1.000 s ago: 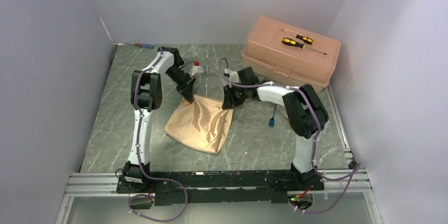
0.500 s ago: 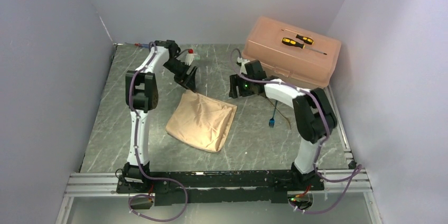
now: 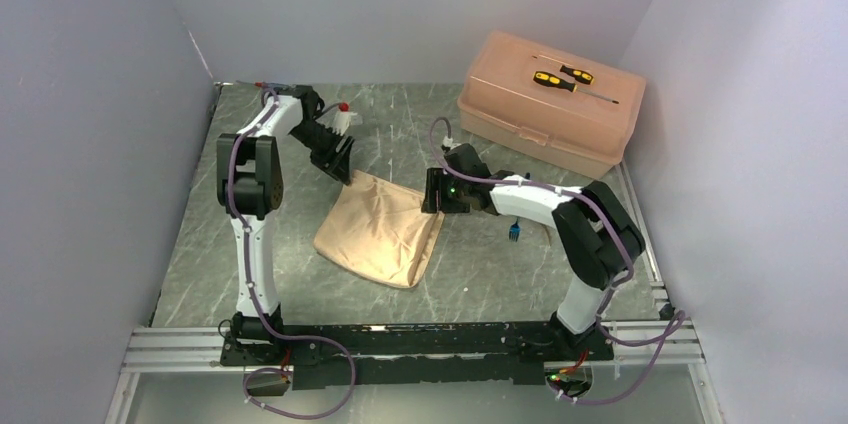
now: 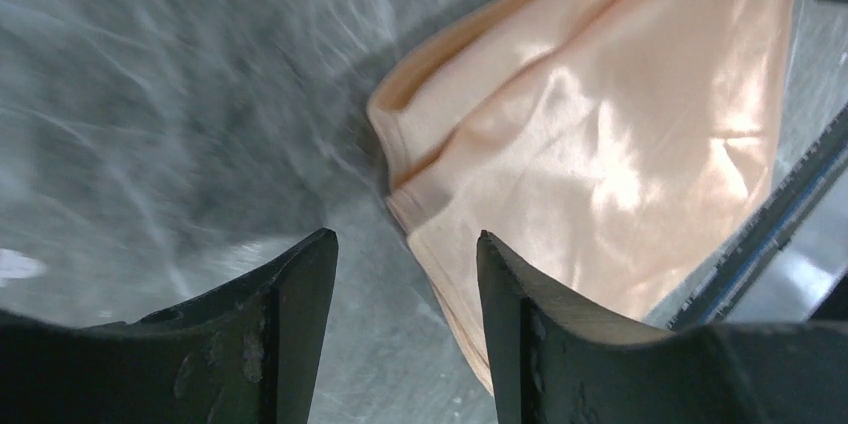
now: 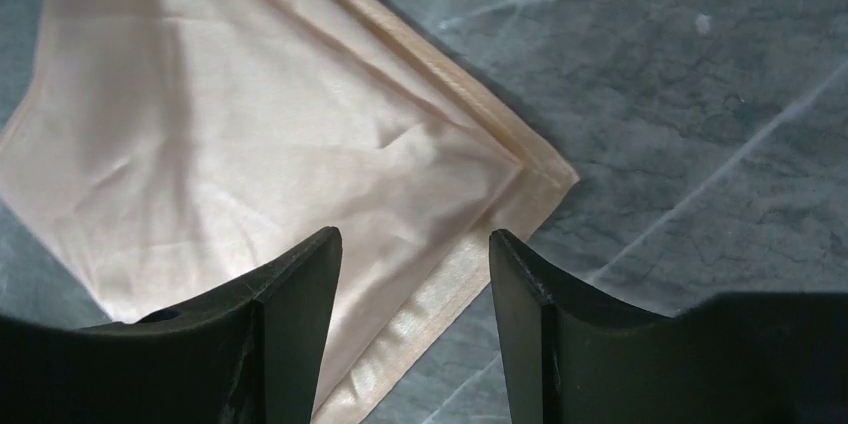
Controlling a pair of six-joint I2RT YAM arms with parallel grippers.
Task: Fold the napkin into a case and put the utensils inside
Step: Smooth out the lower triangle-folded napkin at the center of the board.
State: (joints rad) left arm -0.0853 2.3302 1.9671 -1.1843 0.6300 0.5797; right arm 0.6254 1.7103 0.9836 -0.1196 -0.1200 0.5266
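The peach-orange napkin (image 3: 380, 229) lies flat on the marble table, folded double, with two layers showing at its edge (image 4: 600, 134). My left gripper (image 3: 343, 166) hangs open just off the napkin's far left corner; bare table shows in the gap of the left gripper (image 4: 405, 244). My right gripper (image 3: 432, 200) is open over the far right corner, and the hem of the napkin (image 5: 250, 124) runs through the gap of the right gripper (image 5: 413, 239). Neither holds anything. The blue end of a utensil (image 3: 513, 233) peeks out beside the right forearm, the rest hidden.
A hard pink plastic box (image 3: 520, 109) stands at the back right with two yellow-and-black screwdrivers (image 3: 563, 77) on its lid. A small white object with a red cap (image 3: 343, 112) is fixed to the left gripper. Grey walls close in on three sides.
Both grippers let go of the napkin's far edge, lifted away, then came back down open at its far corners. The napkin dropped flat and smoother.
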